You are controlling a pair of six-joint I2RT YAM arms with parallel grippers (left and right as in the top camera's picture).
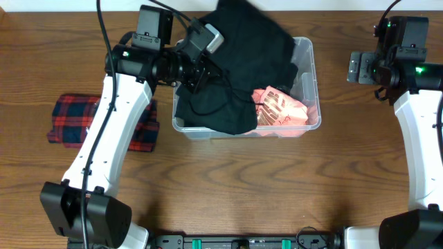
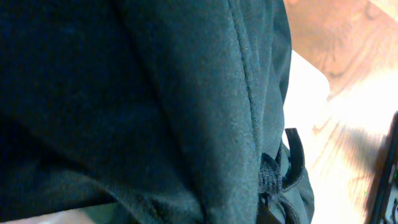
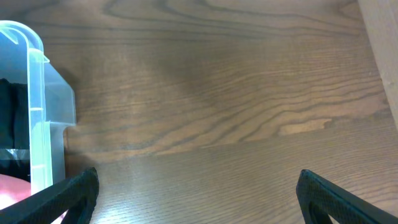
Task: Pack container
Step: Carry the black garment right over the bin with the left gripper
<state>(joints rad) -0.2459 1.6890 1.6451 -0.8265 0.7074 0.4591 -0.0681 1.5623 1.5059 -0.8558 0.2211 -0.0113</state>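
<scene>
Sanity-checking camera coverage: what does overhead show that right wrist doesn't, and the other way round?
Overhead only: the plaid cloth lying left of the container, and the left gripper gripping the black garment that drapes over the bin's left half. Right wrist only: the right gripper up close, fingers wide open over bare wood, nothing between them. Both: the container, the black garment and pink packet inside it (slivers only at the wrist), the wooden table.

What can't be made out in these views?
Left gripper: jaws lost against the black garment overhead; garment fills the left wrist view.
Container floor: covered by garment and pink packet.
Packet's print: too small overhead.
Plaid cloth: partly under the left arm.
</scene>
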